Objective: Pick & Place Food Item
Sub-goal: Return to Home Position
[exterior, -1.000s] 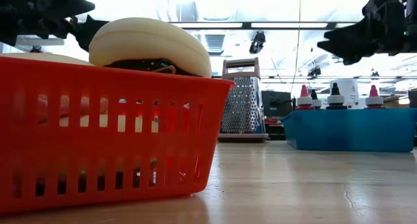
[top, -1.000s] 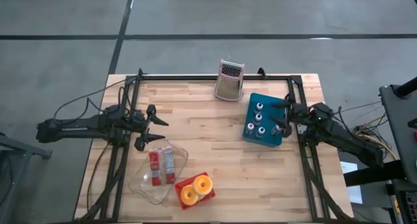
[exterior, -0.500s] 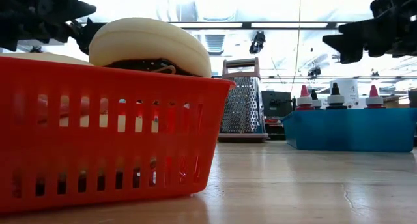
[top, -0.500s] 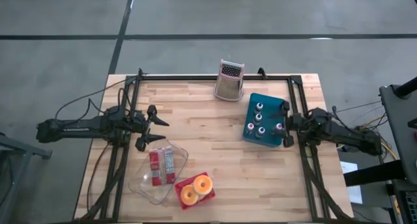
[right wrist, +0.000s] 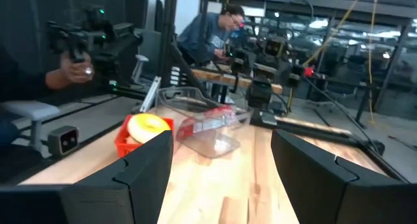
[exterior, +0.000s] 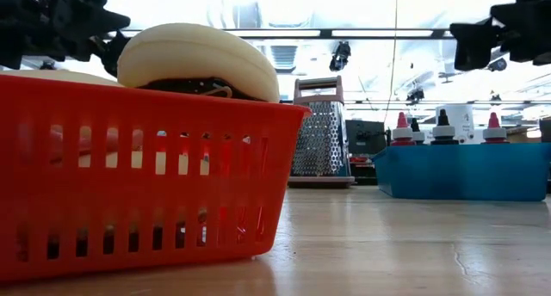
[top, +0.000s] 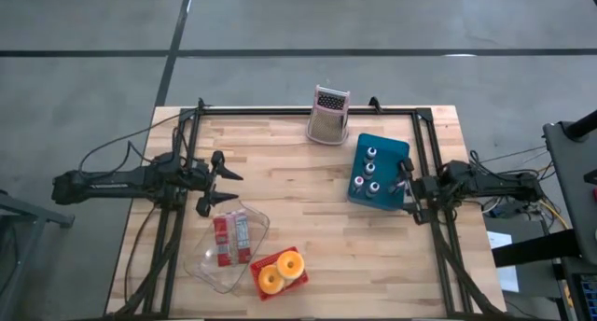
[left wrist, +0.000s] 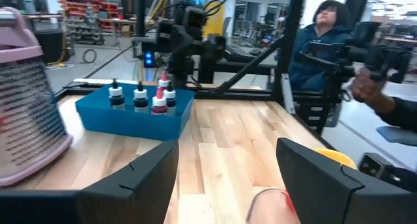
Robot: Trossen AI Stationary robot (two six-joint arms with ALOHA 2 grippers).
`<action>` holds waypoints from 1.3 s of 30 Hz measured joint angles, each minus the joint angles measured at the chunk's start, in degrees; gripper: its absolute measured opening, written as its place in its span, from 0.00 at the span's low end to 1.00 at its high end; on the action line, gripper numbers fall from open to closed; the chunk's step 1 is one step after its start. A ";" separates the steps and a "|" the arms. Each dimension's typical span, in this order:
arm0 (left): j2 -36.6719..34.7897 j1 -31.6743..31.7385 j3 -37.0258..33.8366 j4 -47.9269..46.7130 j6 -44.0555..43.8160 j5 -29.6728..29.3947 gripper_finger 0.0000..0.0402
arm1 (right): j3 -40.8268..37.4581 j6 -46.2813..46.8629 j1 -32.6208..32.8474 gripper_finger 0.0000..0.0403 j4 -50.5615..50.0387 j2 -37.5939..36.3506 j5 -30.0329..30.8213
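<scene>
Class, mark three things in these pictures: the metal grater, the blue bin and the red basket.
metal grater (top: 327,123), high view, its grating face.
blue bin (exterior: 461,171), low view, its front wall.
red basket (exterior: 129,98), low view, the solid band under its rim.

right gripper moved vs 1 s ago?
Yes. In the high view the right gripper has moved down the picture, along the right edge of the blue bin. It now sits just beside the bin, open.

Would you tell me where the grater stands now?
In the high view, the grater stands at the table's top-centre edge, beside the blue bin.
</scene>
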 joint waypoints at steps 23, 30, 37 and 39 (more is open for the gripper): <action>-13.41 -8.76 -5.58 0.01 1.08 -13.66 0.65 | 1.15 1.20 1.51 0.64 -3.38 -0.02 3.13; -17.82 -10.08 -6.70 -6.07 -1.97 -13.53 0.65 | 1.15 2.72 1.51 0.62 -3.54 -0.02 5.07; -20.45 -10.12 -8.52 -5.12 -2.14 -8.70 0.65 | 1.15 2.89 1.53 0.64 -3.52 -0.02 5.60; -20.45 -10.12 -9.13 -4.52 -2.09 -8.67 0.65 | 1.15 2.88 1.69 0.65 -3.85 -0.02 5.52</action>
